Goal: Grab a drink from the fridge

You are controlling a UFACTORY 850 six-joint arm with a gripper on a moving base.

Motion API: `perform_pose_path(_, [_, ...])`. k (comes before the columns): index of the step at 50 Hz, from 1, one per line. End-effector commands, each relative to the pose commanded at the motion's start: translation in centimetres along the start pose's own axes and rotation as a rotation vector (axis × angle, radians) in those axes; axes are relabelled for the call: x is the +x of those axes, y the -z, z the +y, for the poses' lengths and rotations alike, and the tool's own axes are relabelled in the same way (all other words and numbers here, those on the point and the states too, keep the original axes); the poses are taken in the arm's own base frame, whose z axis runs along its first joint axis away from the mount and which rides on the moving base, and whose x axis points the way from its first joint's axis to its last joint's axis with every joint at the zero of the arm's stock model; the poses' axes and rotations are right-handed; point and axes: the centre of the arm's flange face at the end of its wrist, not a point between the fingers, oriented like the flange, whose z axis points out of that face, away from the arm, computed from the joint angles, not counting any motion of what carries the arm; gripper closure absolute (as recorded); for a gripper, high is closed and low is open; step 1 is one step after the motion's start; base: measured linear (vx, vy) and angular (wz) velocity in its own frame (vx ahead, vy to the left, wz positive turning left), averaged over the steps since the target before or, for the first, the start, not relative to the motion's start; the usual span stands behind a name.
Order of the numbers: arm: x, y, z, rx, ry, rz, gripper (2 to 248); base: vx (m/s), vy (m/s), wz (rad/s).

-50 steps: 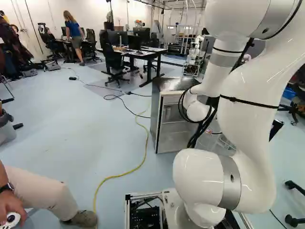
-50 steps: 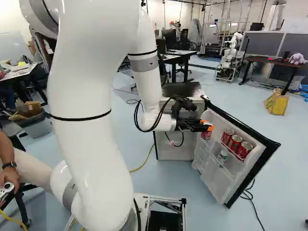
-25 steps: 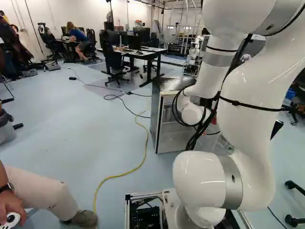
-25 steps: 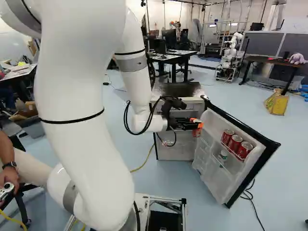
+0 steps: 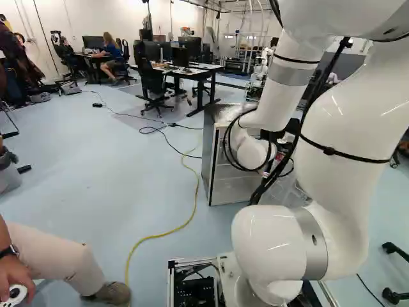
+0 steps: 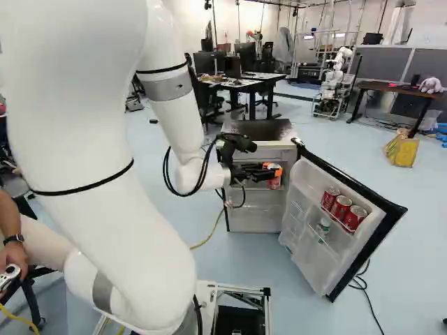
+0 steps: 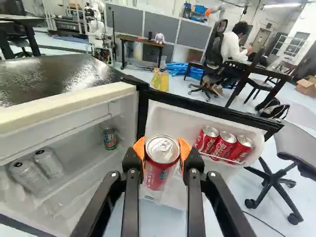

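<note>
Gripper (image 6: 274, 174): it is closing its two fingers around one red can; the orange pads (image 7: 185, 149) are touching it from both sides, standing apart by the width of this can.

Held can (image 7: 162, 170): it is sitting between the fingertips, at the forward end of the gripper, and its lid is facing up. It is not hanging below the fingers or slipping beside them.

Fridge (image 6: 262, 130): it is standing ahead of the base, and its door (image 6: 304, 257) is hanging open. In the right base view, the gripper is reaching across the front of the fridge, near the open door.

Door cans (image 7: 223, 144): three red cans are sitting side by side in the door, beside the gripper and apart from it.

Inside cans: on the other side of the gripper, a green can (image 7: 110, 138) and two silver cans (image 7: 49, 160) are resting inside the fridge; the green one is lying nearer to the gripper.

Small bottle (image 6: 323, 225): it is standing in the door, lower than the door cans.

Arm (image 6: 91, 139): it is covering part of the fridge in the left base view.
</note>
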Motion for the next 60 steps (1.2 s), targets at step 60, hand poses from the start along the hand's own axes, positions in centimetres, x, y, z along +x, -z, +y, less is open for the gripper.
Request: perform_pose_path(60, [6.6, 3.1, -7.0, 0.194, -0.078, 0.137, 159, 0.000, 0.000, 0.000])
